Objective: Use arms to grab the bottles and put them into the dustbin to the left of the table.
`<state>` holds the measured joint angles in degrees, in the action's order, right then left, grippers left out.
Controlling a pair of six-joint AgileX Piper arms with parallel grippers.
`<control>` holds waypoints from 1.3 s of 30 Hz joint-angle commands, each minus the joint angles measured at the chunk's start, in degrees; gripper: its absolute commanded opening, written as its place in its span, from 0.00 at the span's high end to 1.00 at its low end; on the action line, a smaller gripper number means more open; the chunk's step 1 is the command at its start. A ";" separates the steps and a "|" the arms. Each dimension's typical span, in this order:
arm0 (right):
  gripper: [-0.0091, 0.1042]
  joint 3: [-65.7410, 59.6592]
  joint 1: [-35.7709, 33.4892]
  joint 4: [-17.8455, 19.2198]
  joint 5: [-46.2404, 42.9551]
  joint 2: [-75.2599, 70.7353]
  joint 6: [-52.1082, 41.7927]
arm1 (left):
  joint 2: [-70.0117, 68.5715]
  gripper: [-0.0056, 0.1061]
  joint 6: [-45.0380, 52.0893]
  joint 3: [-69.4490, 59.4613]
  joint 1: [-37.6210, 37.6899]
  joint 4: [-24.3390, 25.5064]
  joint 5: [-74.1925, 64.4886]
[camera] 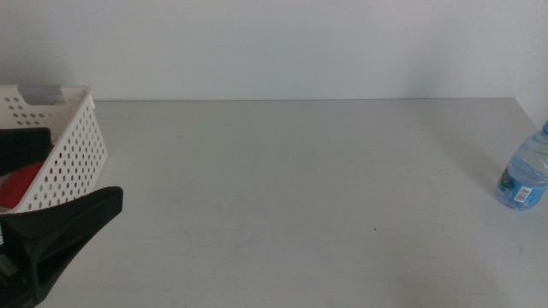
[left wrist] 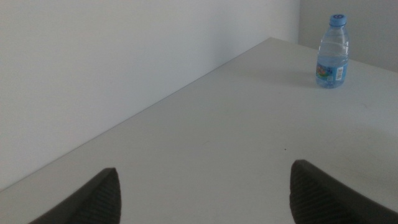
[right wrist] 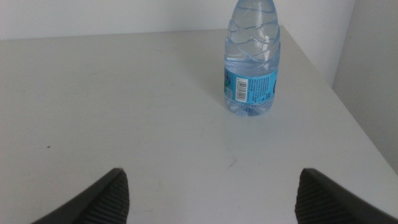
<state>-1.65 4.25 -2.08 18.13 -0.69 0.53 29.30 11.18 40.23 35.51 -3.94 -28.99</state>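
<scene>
Water bottle [left wrist: 332, 52] in all views

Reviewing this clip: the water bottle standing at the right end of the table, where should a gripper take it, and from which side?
Probably around the ribbed clear body just above the blue label of the water bottle. It stands upright and alone near the right edge of the table, so a level, sideways approach suits it. The right gripper faces it with jaws wide open. The left gripper is far away, beside the dustbin.
</scene>
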 commanded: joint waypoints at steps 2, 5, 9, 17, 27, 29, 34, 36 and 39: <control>0.25 0.57 0.37 0.43 -6.90 5.34 -0.11 | 0.56 0.13 -0.81 1.57 0.06 -0.19 4.61; 0.25 0.57 0.30 0.43 -11.36 14.92 -0.11 | 0.56 0.13 -0.81 1.57 0.06 -0.19 4.61; 0.25 0.57 0.30 0.43 -17.40 26.11 -0.11 | 0.56 0.13 -0.81 1.57 0.06 -0.19 4.61; 0.25 0.57 0.30 0.43 -36.12 43.45 -0.11 | 0.56 0.13 -0.81 1.57 0.06 -0.19 4.61; 0.25 0.57 0.30 0.66 -57.71 52.72 -0.53 | 0.56 0.13 -0.81 1.57 0.06 -0.19 4.61; 0.25 0.57 0.30 0.66 -62.14 54.75 -0.53 | 0.56 0.13 -0.81 1.57 0.06 -0.19 4.61; 0.25 0.57 0.30 0.66 -71.80 61.09 -0.53 | 0.56 0.13 -0.81 1.57 0.06 -0.19 4.61; 0.25 0.57 0.30 0.66 -75.34 63.64 -0.53 | 0.56 0.13 -0.81 1.57 0.06 -0.19 4.61; 0.25 0.57 0.30 0.66 -79.35 66.75 0.93 | 0.56 0.13 -0.81 1.57 0.06 -0.19 4.61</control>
<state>-1.48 4.25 -2.02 -53.94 65.12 1.20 29.30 11.18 40.23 35.51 -3.94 -28.86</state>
